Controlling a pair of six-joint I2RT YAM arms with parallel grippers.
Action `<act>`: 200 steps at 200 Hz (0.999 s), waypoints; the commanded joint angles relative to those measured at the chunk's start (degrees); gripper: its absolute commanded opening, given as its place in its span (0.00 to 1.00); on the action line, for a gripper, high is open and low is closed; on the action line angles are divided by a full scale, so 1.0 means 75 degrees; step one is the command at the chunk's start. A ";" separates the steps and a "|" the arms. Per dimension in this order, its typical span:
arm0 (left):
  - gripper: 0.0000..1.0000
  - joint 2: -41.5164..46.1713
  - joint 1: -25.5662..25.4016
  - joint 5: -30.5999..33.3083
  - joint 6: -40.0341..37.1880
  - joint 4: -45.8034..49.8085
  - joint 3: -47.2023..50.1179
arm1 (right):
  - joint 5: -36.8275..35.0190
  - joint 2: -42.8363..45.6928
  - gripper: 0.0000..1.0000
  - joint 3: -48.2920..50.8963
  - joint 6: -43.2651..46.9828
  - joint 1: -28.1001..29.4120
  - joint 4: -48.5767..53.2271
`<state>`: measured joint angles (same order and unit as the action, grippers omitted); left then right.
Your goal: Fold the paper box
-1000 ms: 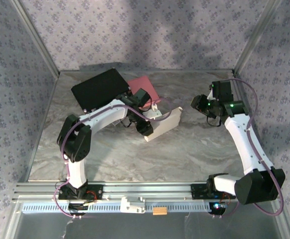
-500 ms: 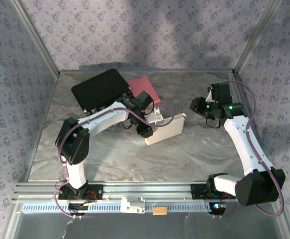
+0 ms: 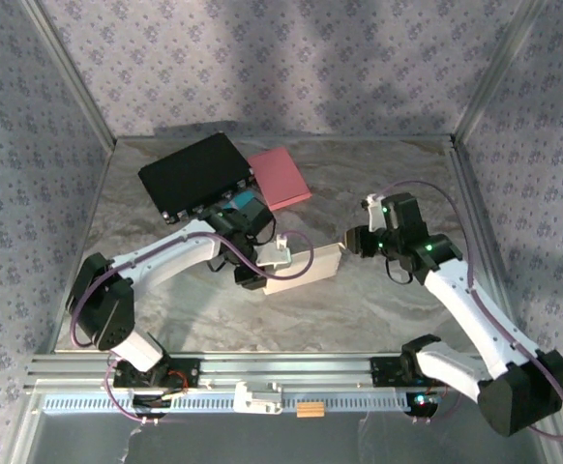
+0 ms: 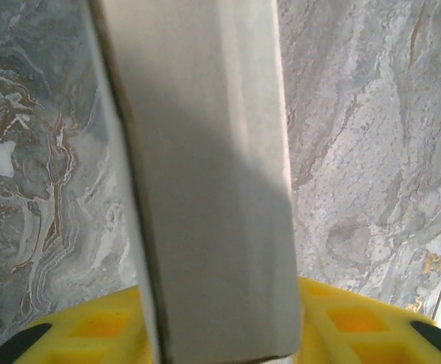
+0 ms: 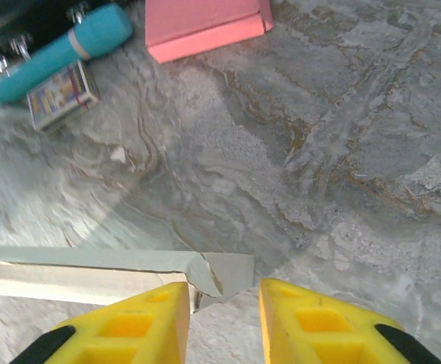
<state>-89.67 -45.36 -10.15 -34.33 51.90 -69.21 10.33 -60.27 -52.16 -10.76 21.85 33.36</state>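
Reaching out from the aluminium rail (image 3: pixel 291 365) along the bottom of the overhead view, my two arms meet at the paper box (image 3: pixel 306 269). It is a long, flattened cream piece lying at the centre of the marbled grey tabletop (image 3: pixel 359 309) and slanting up towards the right.

My left fingers (image 4: pixel 84 330) have its left end. In the left wrist view the pale cardboard panel stands between them from the bottom edge upward, filling the gap and touching both, so they are part-way closed and clamped on it.

My right fingers (image 5: pixel 319 326) are at its right end, a little apart. The box's ragged corner flap pokes into the gap, against the finger at lower left of the frame and clear of the other, so they grip nothing.

Beyond that, at upper left in the right wrist view, a small printed packet (image 5: pixel 60 95) lies just beside a teal tube (image 5: pixel 61 49), and a flat pink box (image 5: pixel 205 23) sits at top centre. Farthest back, at upper left of the tabletop from above, a black case (image 3: pixel 194 174) lies just beside the pink box, with floral-patterned walls (image 3: pixel 281 68) behind.
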 commanded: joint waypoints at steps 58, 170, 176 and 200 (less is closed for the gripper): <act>0.52 -0.0480 0.0090 -0.0381 0.0366 -0.0003 -0.0756 | 0.1680 -0.0784 0.39 -0.0944 0.2003 -0.0666 0.1578; 0.64 -0.1087 -0.0231 -0.0621 0.1089 -0.0365 -0.1311 | 0.1707 -0.1921 0.45 -0.1681 0.2781 -0.0587 0.2290; 0.64 -0.1169 -0.0259 -0.0633 0.1140 -0.0389 -0.1370 | 0.1680 -0.1956 0.45 -0.1703 0.2828 -0.0570 0.2308; 0.64 -0.1360 -0.0343 -0.0744 0.1376 -0.0599 -0.1466 | 0.1638 -0.2082 0.45 -0.1821 0.2991 -0.0468 0.2342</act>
<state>-98.54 -47.07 -13.50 -26.28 48.58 -78.32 23.35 -74.85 -63.57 8.75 17.43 48.75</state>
